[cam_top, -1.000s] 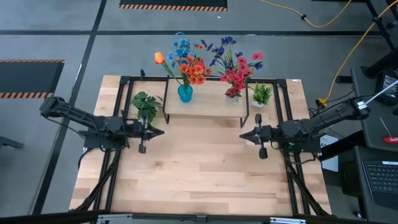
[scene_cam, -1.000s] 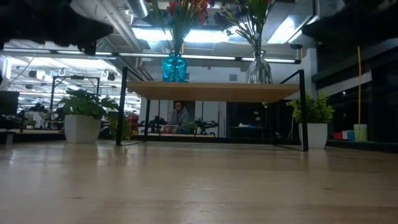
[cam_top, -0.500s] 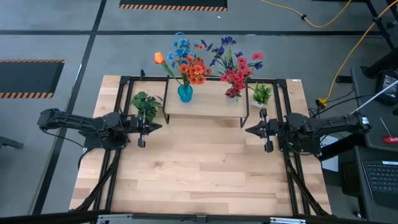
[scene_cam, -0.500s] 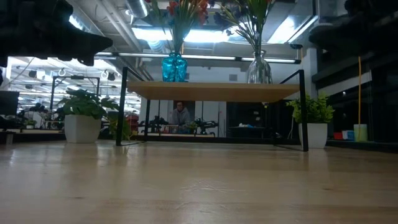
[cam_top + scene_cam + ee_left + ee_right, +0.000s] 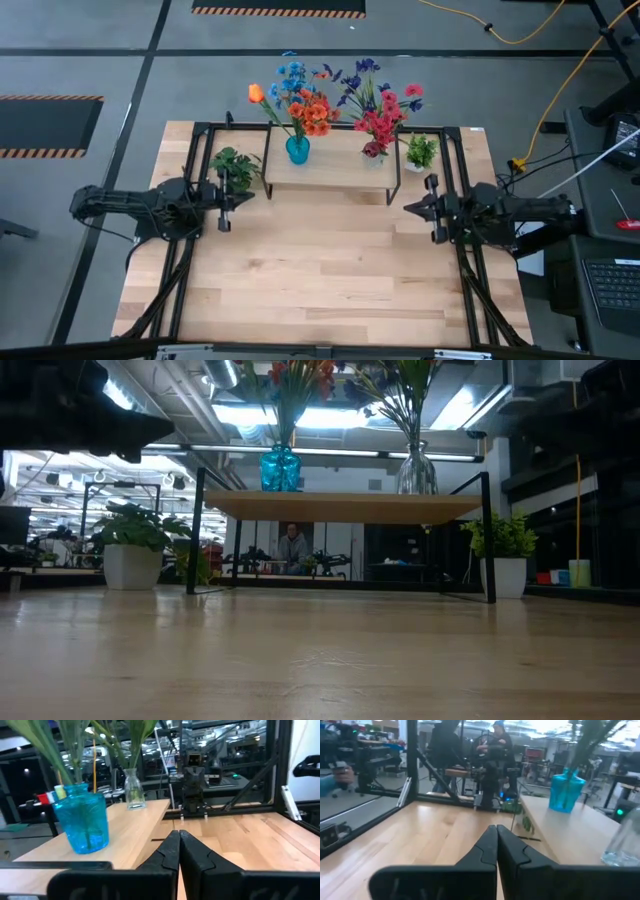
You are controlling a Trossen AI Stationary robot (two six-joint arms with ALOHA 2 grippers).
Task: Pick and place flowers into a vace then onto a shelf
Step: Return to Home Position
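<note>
Pulled back outward from the shelf (image 5: 335,172) on both sides since a second ago. See the flowers (image 5: 335,100) upright in the blue vase (image 5: 297,150) and clear vase (image 5: 374,150) atop the shelf. Could yet topple them by clipping a shelf leg in retreat. Left of the shelf, left gripper (image 5: 250,194) pinched closed, empty; right of it, right gripper (image 5: 407,207) likewise, above the counter (image 5: 320,270).

In the low view the flowers (image 5: 287,405) run off the top edge, leaving mostly stems. The clear vase (image 5: 626,842) is blurred and cropped in the right wrist view; from above, their red blooms cover most of it. The person (image 5: 292,545) beyond the far edge of the worktop (image 5: 320,660) is small and indistinct.
</note>
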